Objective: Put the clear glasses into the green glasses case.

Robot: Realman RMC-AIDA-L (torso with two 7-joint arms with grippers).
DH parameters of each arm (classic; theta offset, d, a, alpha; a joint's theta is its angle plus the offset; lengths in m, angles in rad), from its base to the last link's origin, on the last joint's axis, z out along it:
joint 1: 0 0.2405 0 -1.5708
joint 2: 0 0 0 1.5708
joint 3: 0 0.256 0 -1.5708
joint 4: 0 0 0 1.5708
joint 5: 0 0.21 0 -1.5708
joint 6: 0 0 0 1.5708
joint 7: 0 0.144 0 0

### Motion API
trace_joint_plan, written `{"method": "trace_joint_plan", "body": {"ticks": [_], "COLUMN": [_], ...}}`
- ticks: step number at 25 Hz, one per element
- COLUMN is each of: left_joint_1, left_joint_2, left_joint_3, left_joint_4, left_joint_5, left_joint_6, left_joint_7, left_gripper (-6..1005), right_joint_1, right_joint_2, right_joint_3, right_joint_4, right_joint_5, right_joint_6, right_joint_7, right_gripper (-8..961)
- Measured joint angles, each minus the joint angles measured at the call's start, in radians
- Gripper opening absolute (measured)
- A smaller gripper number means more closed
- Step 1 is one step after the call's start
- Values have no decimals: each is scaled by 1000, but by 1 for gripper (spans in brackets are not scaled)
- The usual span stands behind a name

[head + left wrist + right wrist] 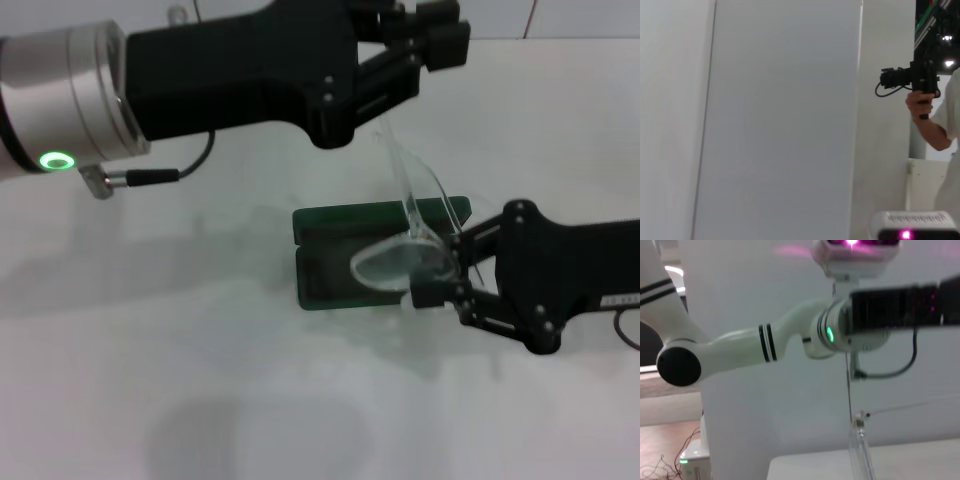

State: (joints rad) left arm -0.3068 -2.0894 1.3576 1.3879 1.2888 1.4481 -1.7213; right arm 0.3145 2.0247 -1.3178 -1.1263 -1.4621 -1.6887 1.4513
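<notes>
Task progress: The green glasses case (375, 260) is seen lying open on the white table (150, 330), with its lid raised at the far side. The clear glasses (405, 255) are not yet seated; they are held over the open tray of the case, the lens well above the lining and one clear arm sticking up and away toward the far side.
Work remaining: By judgement, the glasses are still to be lowered flat into the tray, the raised arm folded or tucked in, and the grip released. Closing of the lid is not demanded by the task.
Right gripper (443, 275): It is reached in from the right, well above the right end of the case. Its fingers are pinched on the glasses near the lens end.
Left gripper (435, 35): It is held high above the far side of the table, well apart from the case. Its fingers are nearly closed.
Right wrist view: One clear arm of the glasses is shown rising upright, with the left arm (765, 342) behind it.
</notes>
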Motion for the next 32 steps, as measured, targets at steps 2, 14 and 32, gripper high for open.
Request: {"method": "trace_joint_plan", "body": {"ticks": [2,14,32], "left_joint_1": [-18,-74,-86], "left_joint_2": [0,4,8], "left_joint_3": [0,-9,-60], "left_joint_4": [-46,-201,-291], "left_joint_5": [1,3,13], "left_joint_6": [18,108,227], "left_joint_7": [1,33,37], "left_gripper": [159,128,122], "right_joint_1": [8,10,13], "right_joint_2": [0,-1,-2], "right_joint_3": [-1,-1,-3], "right_joint_4": [8,11,60], "right_joint_5": [12,92,132], "right_joint_6": [1,-16,-38], "right_joint_7": [-5,-37,-59], "right_gripper": [115,115,116]}}
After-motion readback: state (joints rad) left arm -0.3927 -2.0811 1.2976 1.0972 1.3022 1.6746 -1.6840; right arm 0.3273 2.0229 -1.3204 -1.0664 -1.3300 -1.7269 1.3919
